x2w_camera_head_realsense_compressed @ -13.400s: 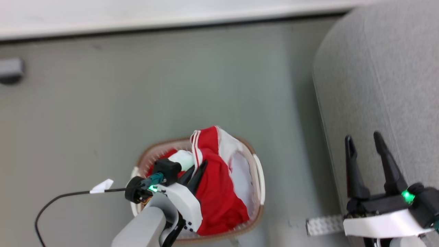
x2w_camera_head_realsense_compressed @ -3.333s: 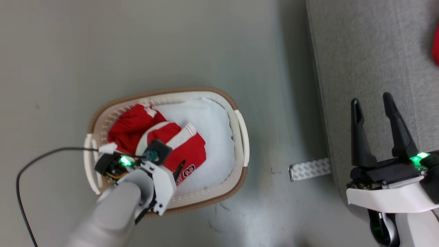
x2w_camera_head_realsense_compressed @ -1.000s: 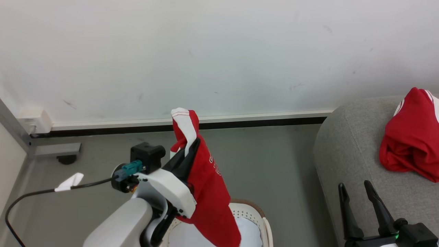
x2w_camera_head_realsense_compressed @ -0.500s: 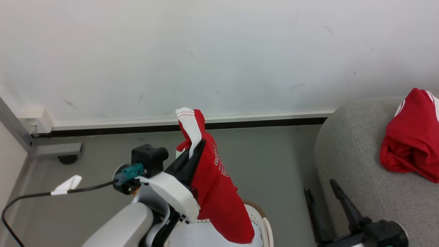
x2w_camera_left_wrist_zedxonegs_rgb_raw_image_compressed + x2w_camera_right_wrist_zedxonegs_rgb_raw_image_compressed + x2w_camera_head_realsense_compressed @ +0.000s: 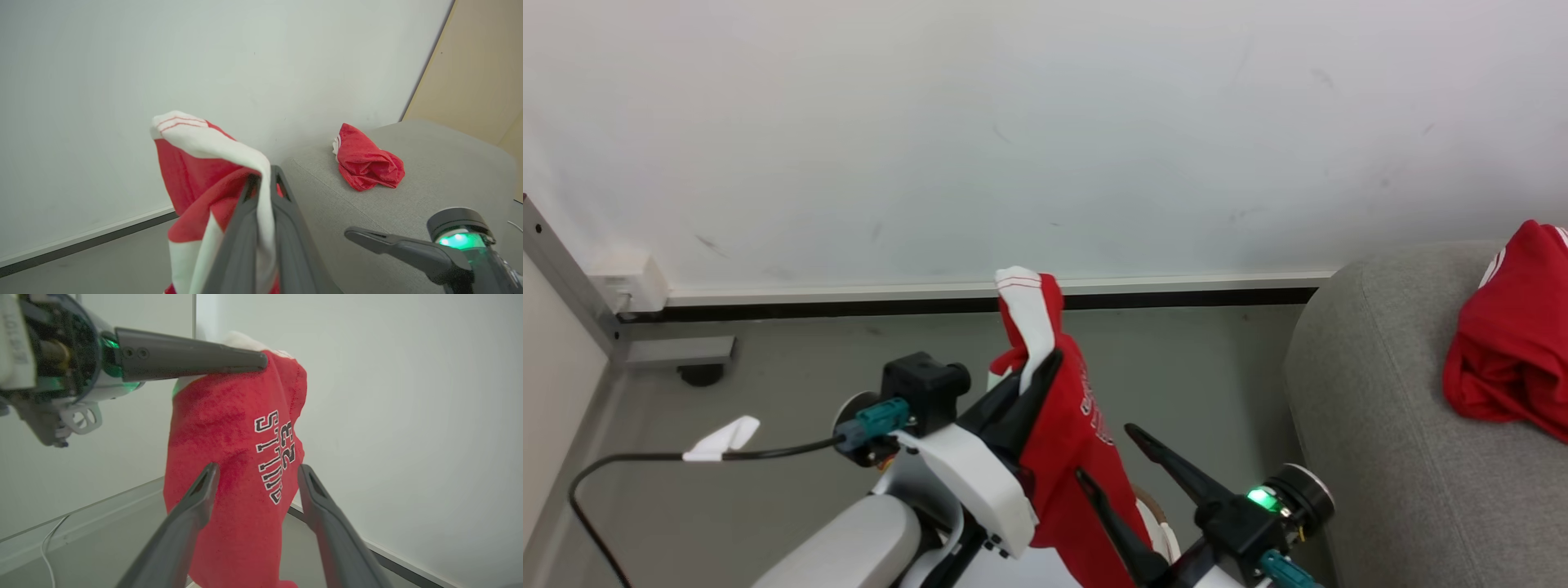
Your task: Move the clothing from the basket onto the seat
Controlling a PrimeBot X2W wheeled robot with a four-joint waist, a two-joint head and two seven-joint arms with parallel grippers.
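The left fingers (image 5: 1021,396) are closed on the red garment (image 5: 1070,457). In the left wrist view the two fingers (image 5: 288,220) stand pressed together with a white panel of the cloth pinched between them. A white, stripe-trimmed fold rises above the fingertips, and the rest of the garment hangs below the grip, red side with lettering turned toward the right arm.

The right fingers (image 5: 1176,469) are open and hold nothing. In the right wrist view these fingers (image 5: 192,510) stand spread on either side of the hanging cloth's (image 5: 233,457) lettered face. Whether they touch the cloth cannot be determined.

In the head view the lower hem of the garment hangs above a sliver of the basket (image 5: 1161,529) rim at the bottom edge.

The seat (image 5: 1380,408) stands to the right of both arms. Its rounded near edge is just beside the right arm. A second red garment (image 5: 1511,367) lies bunched on the seat's top surface, well apart from the held one. In the left wrist view, bare upholstery (image 5: 449,171) extends in front of that garment (image 5: 367,163) and to its sides, with the wall behind it.

Open floor (image 5: 1217,367) lies between the held garment and the wall (image 5: 1045,122). A dark baseboard (image 5: 849,306) runs along the foot of the wall. A black cable (image 5: 645,461) trails from the left wrist toward the left edge of the head view.
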